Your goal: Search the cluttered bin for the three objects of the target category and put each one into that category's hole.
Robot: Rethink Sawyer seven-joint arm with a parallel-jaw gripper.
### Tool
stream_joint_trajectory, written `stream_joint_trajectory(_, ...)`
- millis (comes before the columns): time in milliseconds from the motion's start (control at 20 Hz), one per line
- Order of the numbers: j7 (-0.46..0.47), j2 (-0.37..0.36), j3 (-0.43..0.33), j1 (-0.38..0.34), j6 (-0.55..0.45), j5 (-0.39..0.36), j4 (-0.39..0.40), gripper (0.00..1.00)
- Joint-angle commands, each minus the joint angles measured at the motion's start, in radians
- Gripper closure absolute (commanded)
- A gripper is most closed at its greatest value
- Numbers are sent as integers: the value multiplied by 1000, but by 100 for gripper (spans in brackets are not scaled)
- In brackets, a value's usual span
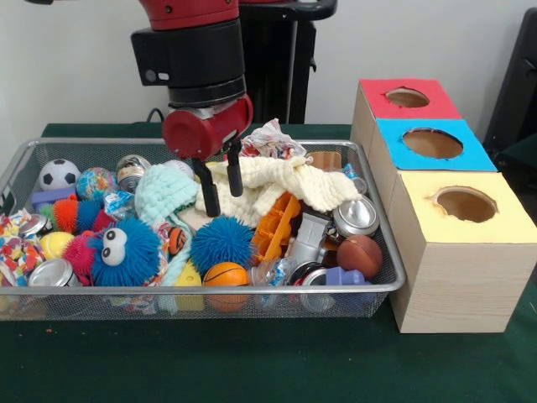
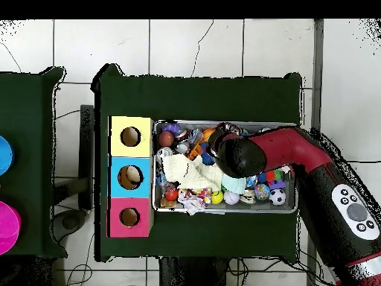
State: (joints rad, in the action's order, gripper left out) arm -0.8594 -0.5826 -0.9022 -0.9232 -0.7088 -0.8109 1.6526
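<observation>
Hand (image 1: 225, 201) hangs low over the middle of the bin (image 1: 84, 309), fingers apart w/ nothing between them, tips just above or touching a cream knit cloth (image 1: 285, 186); can't tell which. No plush animal shows plainly in either view. An orange black-striped bit (image 1: 174, 239) peeks out between the mint knit cap (image 1: 164, 191) and the blue puffer ball (image 1: 220, 242). It may be the tiger, but it's too buried to be sure; the rest are prob. under the cloth & clutter. As a judgement: plush should be light, soft and squashy, not fragile, not slippery, so a firm pinch across the body or head ought to hold. Thin limbs or ears would likely flop or slip out. Main risk is snagging cloth or cap along w/ the toy, since knit catches on fingers, and the cans (image 1: 357, 215) nearby could roll as things shift. Cloth likely needs shoving aside first to expose the targets. Red hole (image 1: 408, 97) sits at the far end of the box (image 1: 453, 285), just beside the bin's end on the green table (image 1: 252, 361); a soft toy should squeeze thru it w/o much aiming.
</observation>
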Motion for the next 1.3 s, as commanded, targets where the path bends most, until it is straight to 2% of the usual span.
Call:
stream_joint_trajectory(50, 288, 30, 56, -6, -46, -133, -31, 0)
stream_joint_trajectory(350, 246, 26, 86, 8, -12, -225, -43, 0)
stream_joint_trajectory(550, 260, 58, 92, -3, 16, -276, -58, 0)
stream_joint_trajectory(850, 287, 105, 85, -33, 34, -306, -68, 0)
stream_joint_trajectory(1100, 275, 128, 84, -49, 65, -342, -61, 0)
stream_joint_trajectory(1300, 297, 147, 95, -65, 48, -352, -46, 0)
